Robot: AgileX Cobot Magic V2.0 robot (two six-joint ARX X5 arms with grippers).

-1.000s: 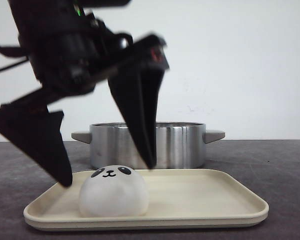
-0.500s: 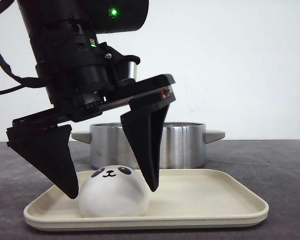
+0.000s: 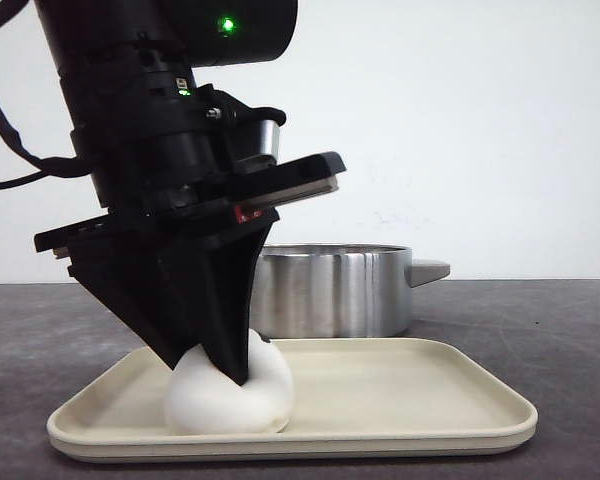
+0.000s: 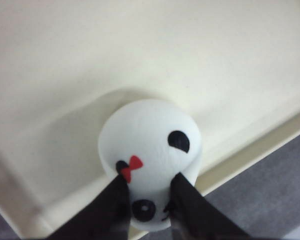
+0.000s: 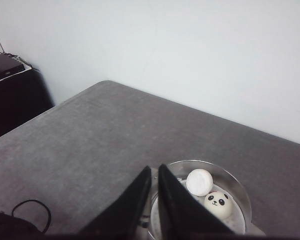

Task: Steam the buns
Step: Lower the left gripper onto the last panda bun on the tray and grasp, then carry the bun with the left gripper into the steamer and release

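Observation:
My left gripper (image 3: 212,362) is shut on a white panda bun (image 3: 230,398) that rests on the cream tray (image 3: 400,400) at its left end. In the left wrist view the fingers (image 4: 187,197) pinch the bun (image 4: 150,145) on both sides; it has black eyes and a small red bow. A steel pot (image 3: 335,290) stands behind the tray. The right wrist view looks down on the pot (image 5: 237,187), which holds two buns: one with its face up (image 5: 218,204) and one plain white side up (image 5: 200,182). My right gripper (image 5: 155,172) is shut and empty, high above the pot's rim.
The table is dark grey felt (image 3: 540,330) against a white wall. A black cable (image 5: 30,212) lies on the table, and a dark cabinet (image 5: 15,95) stands past the table's edge.
My left gripper, open astride the bun a second ago, has come down and shut on it. The bun's face is now hidden behind the fingers in the front view.

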